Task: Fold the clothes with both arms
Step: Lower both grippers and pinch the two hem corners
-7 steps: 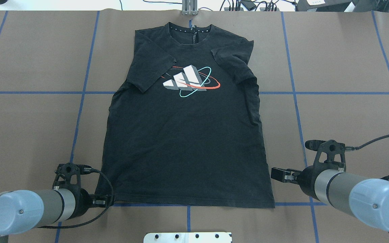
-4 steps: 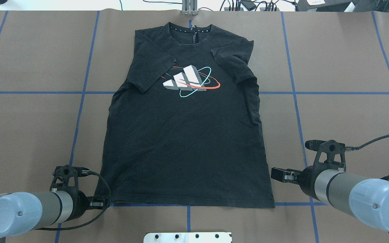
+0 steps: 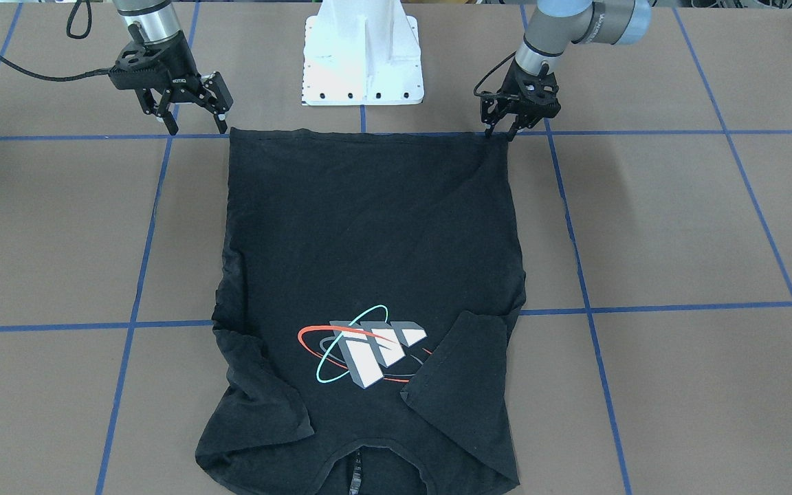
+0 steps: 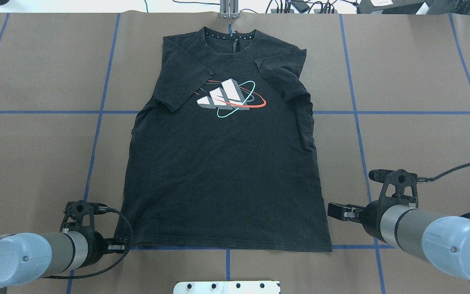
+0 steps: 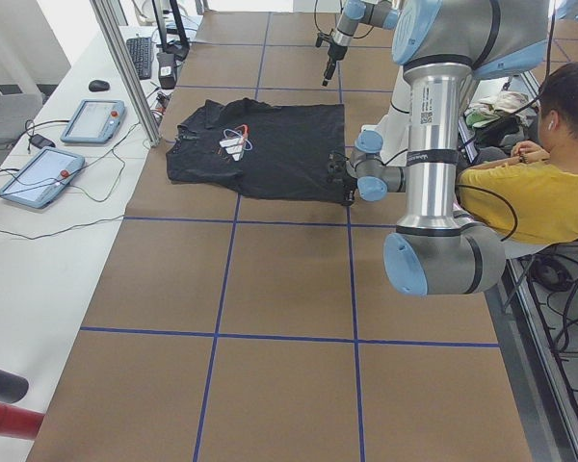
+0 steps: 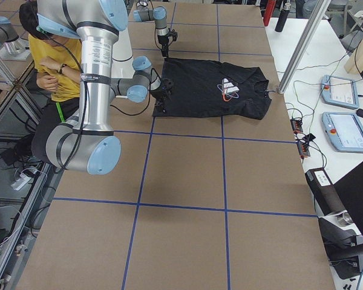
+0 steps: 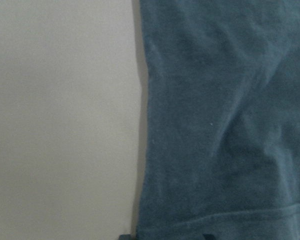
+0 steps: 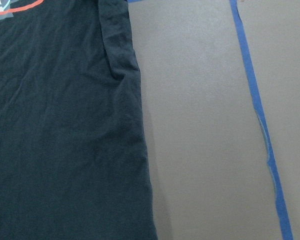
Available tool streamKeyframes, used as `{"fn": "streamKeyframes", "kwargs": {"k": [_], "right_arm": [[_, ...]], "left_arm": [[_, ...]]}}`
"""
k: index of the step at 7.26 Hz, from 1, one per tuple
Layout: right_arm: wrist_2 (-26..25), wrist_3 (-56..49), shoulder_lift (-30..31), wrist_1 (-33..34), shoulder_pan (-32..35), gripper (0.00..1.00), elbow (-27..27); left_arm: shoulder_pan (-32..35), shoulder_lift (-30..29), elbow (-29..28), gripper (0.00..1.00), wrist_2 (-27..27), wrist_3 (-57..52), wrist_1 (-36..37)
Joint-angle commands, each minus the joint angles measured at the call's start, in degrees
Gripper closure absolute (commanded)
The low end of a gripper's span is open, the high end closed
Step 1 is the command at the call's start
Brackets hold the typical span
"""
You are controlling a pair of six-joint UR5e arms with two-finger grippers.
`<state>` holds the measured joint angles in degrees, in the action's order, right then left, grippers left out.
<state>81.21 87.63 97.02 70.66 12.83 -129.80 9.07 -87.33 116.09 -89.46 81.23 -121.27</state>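
Table: T-shirt hem corner at left tool.

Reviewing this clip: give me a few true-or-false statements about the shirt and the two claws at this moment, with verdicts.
The black short-sleeved T-shirt lies print-up on the brown paper-covered table. True.
Its sleeves are spread out sideways. False: both are folded in over the chest.
The right claw grips the hem. False: it hangs open beside the hem corner, not holding cloth.
The left claw is at the other hem corner. True.
The collar lies nearest the white pedestal base. False: the hem does.
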Motion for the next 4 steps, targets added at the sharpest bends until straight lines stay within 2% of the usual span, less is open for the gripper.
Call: {"fn": "streamKeyframes", "kwargs": {"k": [1,2,4], "right_arm": [[0.00,0.00,0.01,0.00,0.00,0.00,-0.01],[0.00,0.00,0.01,0.00,0.00,0.00,-0.01],[0.00,0.00,0.01,0.00,-0.09,0.00,0.08]], "left_arm": [[-0.02,-0.03,-0.08,0.95,-0.01,1.03,-0.02],[-0.02,-0.03,0.10,1.00,-0.01,1.38,-0.02],[0.16,-0.03,0.71,1.00,0.08,1.56,-0.02]]}}
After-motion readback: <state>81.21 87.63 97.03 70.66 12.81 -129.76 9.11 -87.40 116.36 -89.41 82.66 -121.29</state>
